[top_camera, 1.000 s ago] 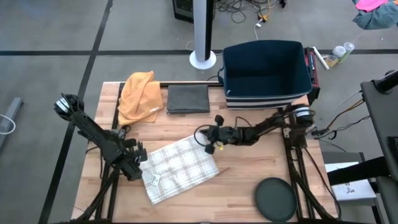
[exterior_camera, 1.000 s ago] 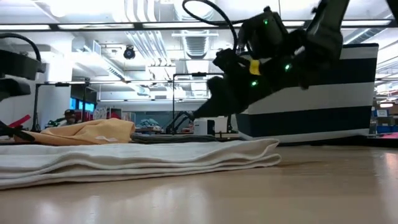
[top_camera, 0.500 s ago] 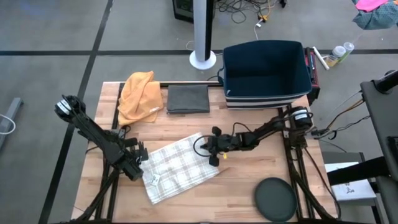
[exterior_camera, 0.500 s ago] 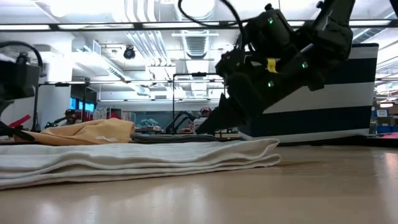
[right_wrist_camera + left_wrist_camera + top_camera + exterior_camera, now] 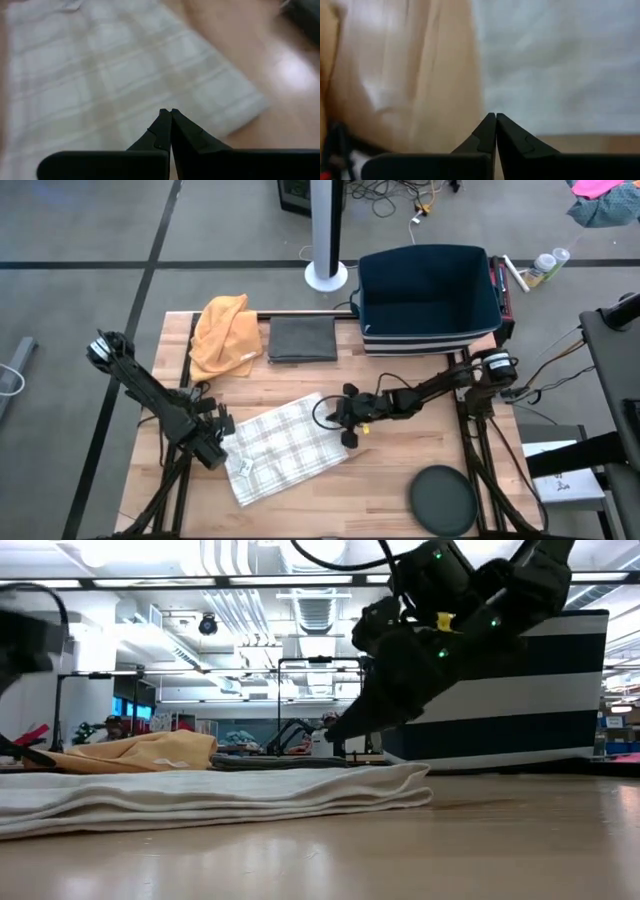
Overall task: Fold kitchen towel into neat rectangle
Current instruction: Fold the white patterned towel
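The plaid kitchen towel (image 5: 285, 448) lies folded in several flat layers on the wooden table (image 5: 400, 465); the low view shows it as a pale stack (image 5: 200, 795). My right gripper (image 5: 332, 418) is shut and slants down over the towel's right edge. In the low view its tips (image 5: 335, 730) hang a little above the cloth. My left gripper (image 5: 216, 442) is shut at the towel's left edge, and its wrist view shows the tips (image 5: 495, 116) over blurred pale cloth. The right wrist view looks across the towel (image 5: 125, 85) past shut fingers (image 5: 170, 112).
An orange cloth (image 5: 225, 332) and a folded dark grey cloth (image 5: 302, 338) lie at the table's far side. A navy bin (image 5: 428, 298) stands at the far right. A black round disc (image 5: 443, 500) sits near the front right corner. Bare wood lies right of the towel.
My right gripper has moved toward the table's near edge over the towel's right edge. It dipped close to the cloth and then rose a little, staying shut. In the low view the towel's right end has drawn back slightly toward the left.
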### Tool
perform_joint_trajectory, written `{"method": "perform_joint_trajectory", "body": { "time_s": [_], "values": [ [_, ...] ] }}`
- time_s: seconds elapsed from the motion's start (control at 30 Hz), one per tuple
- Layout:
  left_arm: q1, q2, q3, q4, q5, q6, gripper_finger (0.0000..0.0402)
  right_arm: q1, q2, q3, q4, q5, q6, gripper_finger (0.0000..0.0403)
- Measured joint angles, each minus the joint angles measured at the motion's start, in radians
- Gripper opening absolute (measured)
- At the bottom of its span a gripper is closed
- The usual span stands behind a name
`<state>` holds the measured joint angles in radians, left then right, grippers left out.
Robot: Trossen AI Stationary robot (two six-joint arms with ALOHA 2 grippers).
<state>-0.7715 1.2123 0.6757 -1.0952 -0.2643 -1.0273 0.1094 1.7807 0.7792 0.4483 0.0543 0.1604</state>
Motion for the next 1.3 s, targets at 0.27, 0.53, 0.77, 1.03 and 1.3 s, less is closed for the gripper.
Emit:
{"method": "perform_joint_trajectory", "body": {
  "time_s": [0.27,0.53,0.77,1.03,1.3],
  "values": [
    [-0.027,-0.001,0.096,0.314,-0.039,-0.006,0.0003,0.153,0.011,0.0,-0.005,-0.034,0.061,0.0],
    [-0.143,0.04,0.01,0.745,-0.046,0.015,0.0001,0.245,0.052,0.0,-0.017,0.051,0.23,0.0],
    [-0.19,0.193,-0.094,1.059,-0.195,0.041,0.0001,0.264,0.135,0.038,-0.044,0.093,0.317,0.0],
    [-0.195,0.405,-0.053,1.186,-0.188,0.064,0.0001,0.27,0.116,0.055,-0.119,0.093,0.353,0.0],
    [-0.19,0.55,0.035,1.193,-0.191,0.05,0.0001,0.323,0.037,0.09,-0.13,0.196,0.299,0.0]
  ]
}}
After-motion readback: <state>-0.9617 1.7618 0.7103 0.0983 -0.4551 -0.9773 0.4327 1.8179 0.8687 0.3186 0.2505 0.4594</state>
